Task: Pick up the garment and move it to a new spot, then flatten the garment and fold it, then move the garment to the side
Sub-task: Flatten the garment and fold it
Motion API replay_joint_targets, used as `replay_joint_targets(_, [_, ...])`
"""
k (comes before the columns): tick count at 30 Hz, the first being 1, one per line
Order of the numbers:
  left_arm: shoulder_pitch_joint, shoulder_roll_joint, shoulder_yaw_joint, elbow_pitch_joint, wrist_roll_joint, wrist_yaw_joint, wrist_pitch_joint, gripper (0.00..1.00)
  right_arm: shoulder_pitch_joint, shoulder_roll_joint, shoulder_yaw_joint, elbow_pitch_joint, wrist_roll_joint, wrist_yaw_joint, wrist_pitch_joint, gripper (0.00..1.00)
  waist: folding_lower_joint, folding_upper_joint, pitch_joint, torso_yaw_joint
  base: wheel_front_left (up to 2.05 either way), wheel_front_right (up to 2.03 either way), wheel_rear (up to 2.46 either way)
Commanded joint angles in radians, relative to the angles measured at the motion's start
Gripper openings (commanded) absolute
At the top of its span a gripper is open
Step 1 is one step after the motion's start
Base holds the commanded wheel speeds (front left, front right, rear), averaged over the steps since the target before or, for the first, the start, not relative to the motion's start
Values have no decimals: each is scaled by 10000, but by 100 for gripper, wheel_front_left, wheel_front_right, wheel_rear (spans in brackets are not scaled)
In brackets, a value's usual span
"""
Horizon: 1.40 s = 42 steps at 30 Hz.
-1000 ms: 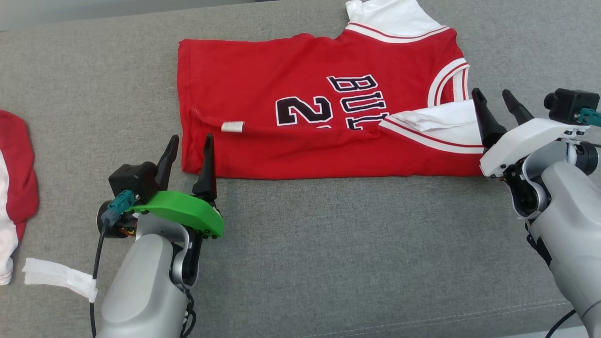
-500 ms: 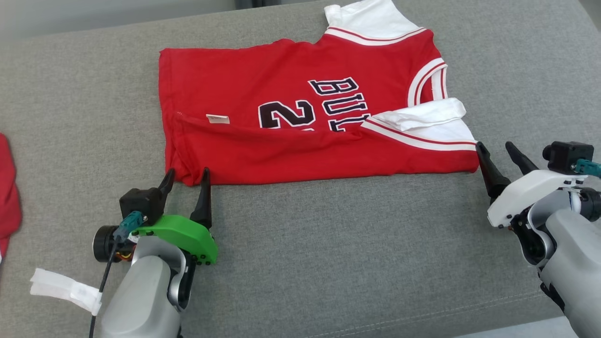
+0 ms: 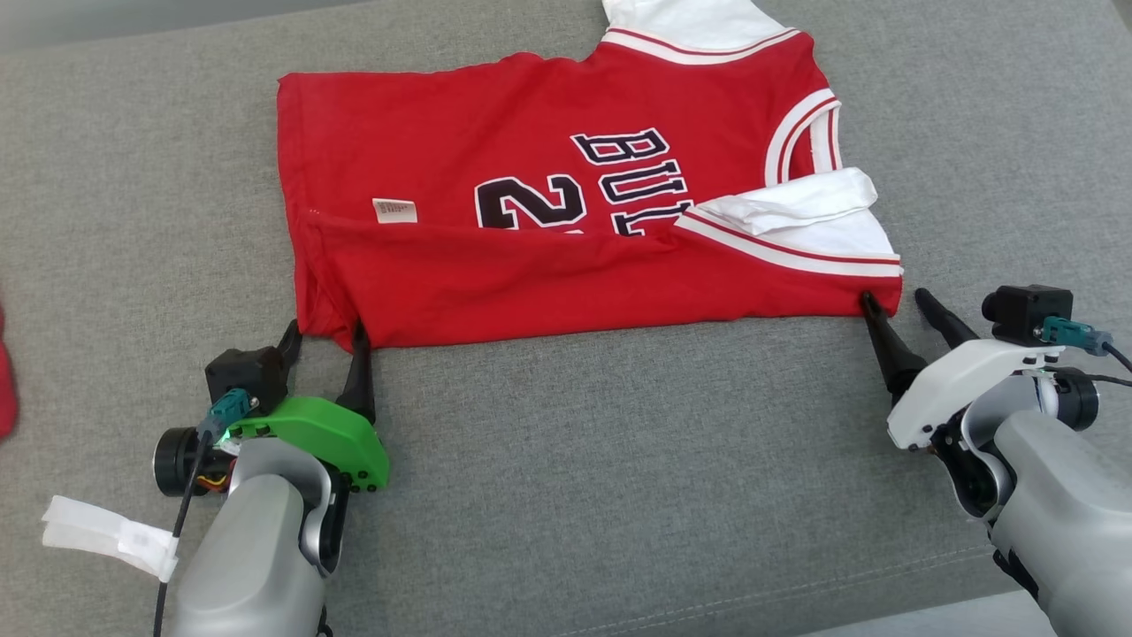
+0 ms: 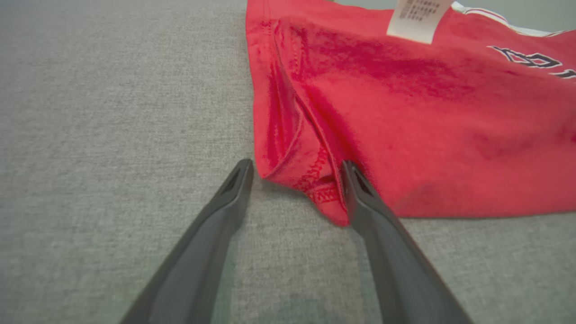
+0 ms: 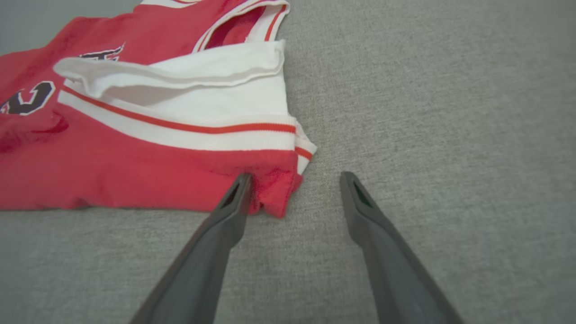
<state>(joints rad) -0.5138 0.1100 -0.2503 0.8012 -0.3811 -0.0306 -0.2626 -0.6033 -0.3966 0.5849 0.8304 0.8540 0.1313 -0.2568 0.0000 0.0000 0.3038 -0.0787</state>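
Note:
The garment [image 3: 548, 177] is a red jersey with white sleeves and dark lettering, lying on the grey cushion with its near long edge folded over. My left gripper [image 3: 325, 333] stands open at the jersey's near left corner [image 4: 315, 184], which pokes between the fingers. At the near right corner [image 5: 274, 189] my right gripper [image 3: 893, 303] is open too; its left finger touches the red hem and the right finger rests on bare cushion.
The grey cushion [image 3: 619, 487] stretches wide in front of the jersey. Another red cloth [image 3: 5, 389] peeks in at the far left edge. A white tape tag [image 3: 106, 535] hangs from my left arm's cable.
Both grippers have come down to the jersey's near corners. The head camera has shifted, so the jersey sits slightly left and higher in view.

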Motion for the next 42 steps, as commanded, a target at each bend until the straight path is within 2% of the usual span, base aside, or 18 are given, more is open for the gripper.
replay_joint_targets(1, [-136,-14,5,91,-106,-94,-9,0,-28,47,85,6,102,-11,-28,29,0,0,-4,33,0,0,0])
replay_joint_targets(2, [-149,-44,2,111,-121,-120,-9,0,-33,34,106,4,147,-11,-38,8,0,0,-9,49,0,0,0])
replay_joint_targets(3, [-157,-65,19,77,-115,-102,-10,0,-28,27,125,8,183,-11,-48,0,0,0,-17,65,0,0,0])
replay_joint_targets(11, [370,-26,440,-704,-197,-241,-16,0,205,24,3,-47,496,-13,-104,0,0,0,-300,155,0,0,0])
replay_joint_targets(18, [1346,-107,719,-1461,-389,-457,-17,0,822,-80,-864,-789,538,-13,-88,0,0,0,-802,194,0,0,0])
replay_joint_targets(25, [2889,-214,811,-2467,-505,-427,-17,0,2592,-221,-1988,-2313,165,-14,-85,0,0,0,-1442,352,0,0,0])
replay_joint_targets(32, [4271,-251,765,-3500,-621,-171,21,0,4473,-192,-2932,-3652,-176,-14,-84,0,0,0,-1763,487,0,0,0])
replay_joint_targets(40, [5368,-371,538,-4443,-813,118,275,0,6233,135,-4129,-5013,-612,-14,627,0,0,0,-1796,542,0,0,0])
replay_joint_targets(41, [5395,-375,462,-4467,-746,134,291,4,6365,237,-4292,-5153,-684,-14,743,13,0,0,-1789,536,0,0,0])
replay_joint_targets(42, [5386,-378,414,-4479,-674,146,272,40,6456,321,-4412,-5283,-801,-14,848,49,0,0,-1796,531,0,0,0])
